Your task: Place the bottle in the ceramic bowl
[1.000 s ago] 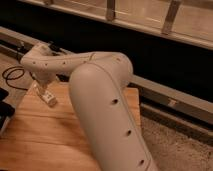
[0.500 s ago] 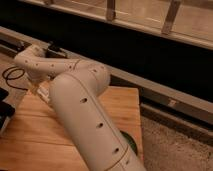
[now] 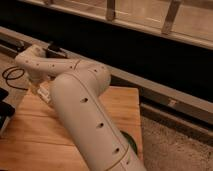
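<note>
Gripper: over the wooden table's far-left corner, mostly hidden under the white arm; whether it grasps anything we cannot tell. Ceramic bowl: table's near-right part, half hidden. Bottle: we cannot make it out.

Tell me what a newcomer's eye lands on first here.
The big white arm fills the middle, bending back over the wooden table. Its tool hangs low over the table's far corner at picture left. A sliver of the green ceramic bowl peeks out behind the arm lower down.
</note>
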`<state>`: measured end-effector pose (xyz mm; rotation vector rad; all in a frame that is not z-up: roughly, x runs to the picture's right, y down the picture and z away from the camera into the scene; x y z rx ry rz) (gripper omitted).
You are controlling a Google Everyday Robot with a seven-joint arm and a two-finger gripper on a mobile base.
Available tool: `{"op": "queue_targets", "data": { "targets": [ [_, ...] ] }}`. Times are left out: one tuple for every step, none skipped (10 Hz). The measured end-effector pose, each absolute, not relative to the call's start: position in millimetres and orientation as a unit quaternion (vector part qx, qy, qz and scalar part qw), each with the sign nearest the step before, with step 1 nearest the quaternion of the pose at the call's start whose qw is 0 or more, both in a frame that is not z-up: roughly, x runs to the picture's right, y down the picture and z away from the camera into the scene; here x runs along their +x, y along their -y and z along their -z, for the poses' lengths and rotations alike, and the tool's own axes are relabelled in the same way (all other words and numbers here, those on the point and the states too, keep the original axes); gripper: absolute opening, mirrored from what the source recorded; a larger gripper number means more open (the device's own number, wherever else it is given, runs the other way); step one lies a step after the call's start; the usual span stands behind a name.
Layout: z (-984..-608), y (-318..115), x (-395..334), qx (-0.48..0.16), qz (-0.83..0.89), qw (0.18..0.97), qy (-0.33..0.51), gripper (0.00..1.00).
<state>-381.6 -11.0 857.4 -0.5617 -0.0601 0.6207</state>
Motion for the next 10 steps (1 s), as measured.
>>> {"op": "queue_targets", "data": {
  "targets": [
    [-855.9, 7.2, -377.1, -0.273, -0.305, 0.912, 0.028, 0.65],
    [-855.3, 6.2, -372.0, -0.27, -0.31, 0.911, 0.026, 0.65],
    [-854.4, 8.7, -364.1, -0.262, -0.315, 0.912, 0.024, 0.65],
    [-852.0, 7.9, -363.2, -0.262, -0.316, 0.911, 0.024, 0.65],
    [-850.6, 7.7, -363.1, -0.261, -0.317, 0.912, 0.024, 0.65],
    [-850.6, 7.8, -361.9, -0.26, -0.318, 0.912, 0.024, 0.65],
    [-853.1, 6.5, -360.4, -0.263, -0.32, 0.91, 0.023, 0.65],
    [-856.6, 4.5, -361.0, -0.265, -0.317, 0.91, 0.023, 0.65],
    [-861.6, -0.1, -364.7, -0.272, -0.313, 0.909, 0.024, 0.65],
    [-867.7, -2.2, -363.9, -0.278, -0.313, 0.908, 0.023, 0.65]
  ]
}}
